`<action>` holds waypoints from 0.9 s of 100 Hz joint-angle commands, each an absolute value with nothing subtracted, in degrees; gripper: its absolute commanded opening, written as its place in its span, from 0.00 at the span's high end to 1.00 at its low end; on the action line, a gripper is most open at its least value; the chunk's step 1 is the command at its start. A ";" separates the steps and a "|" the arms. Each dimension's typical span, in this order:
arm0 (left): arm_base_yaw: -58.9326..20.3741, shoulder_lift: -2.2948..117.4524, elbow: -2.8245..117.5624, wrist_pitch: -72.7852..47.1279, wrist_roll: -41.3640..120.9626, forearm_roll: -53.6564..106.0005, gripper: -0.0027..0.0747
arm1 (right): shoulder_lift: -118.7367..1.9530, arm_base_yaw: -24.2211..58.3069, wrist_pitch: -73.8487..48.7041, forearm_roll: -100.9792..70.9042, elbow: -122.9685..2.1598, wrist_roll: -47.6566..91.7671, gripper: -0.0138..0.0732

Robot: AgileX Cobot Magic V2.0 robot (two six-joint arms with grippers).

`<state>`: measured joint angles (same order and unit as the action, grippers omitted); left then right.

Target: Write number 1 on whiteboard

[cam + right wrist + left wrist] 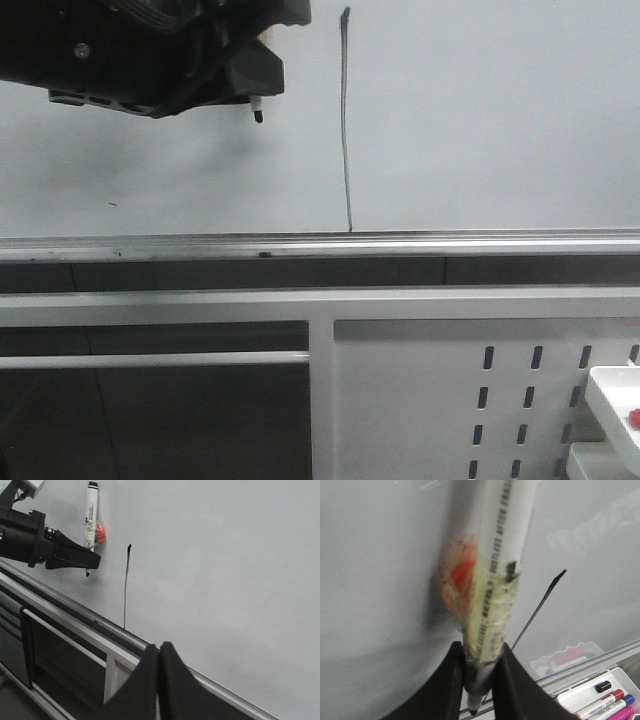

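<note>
Clearly, the large, pale grey-white smooth whiteboard (480, 120) carries the number 1 (346, 120), a long thin dark vertical marker stroke, thicker at its top and running down almost to the silver metal rail (400, 242) along the board's lower edge. The black left end effector (258, 95) sits up and to the left of the stroke, near its upper end, its two fingers clamped around a white cylindrical marker pen (492, 575) wrapped in yellowish tape with a red patch. The pen's dark tip (258, 115) points downward, beside the stroke and apart from it; whether the tip touches the board cannot be told. The black right end effector (159, 650) has its fingers pressed together with nothing between them, below and to the right of the stroke's lower end in its own wrist view.
</note>
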<state>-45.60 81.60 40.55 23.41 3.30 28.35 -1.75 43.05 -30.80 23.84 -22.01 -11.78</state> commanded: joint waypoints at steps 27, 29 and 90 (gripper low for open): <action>-45.69 80.34 42.50 28.39 3.13 29.01 0.99 | -2.44 42.71 -27.15 26.10 -23.33 -11.68 0.90; -45.69 80.34 42.50 28.39 3.13 29.01 0.98 | -2.44 42.71 -27.15 26.10 -23.33 -11.68 0.90; -45.84 79.46 42.50 27.18 3.13 28.90 0.36 | -2.44 42.71 -27.15 26.10 -23.33 -11.68 0.90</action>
<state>-45.60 81.75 40.64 22.92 3.30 28.97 -1.75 43.05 -30.80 24.44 -22.01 -11.78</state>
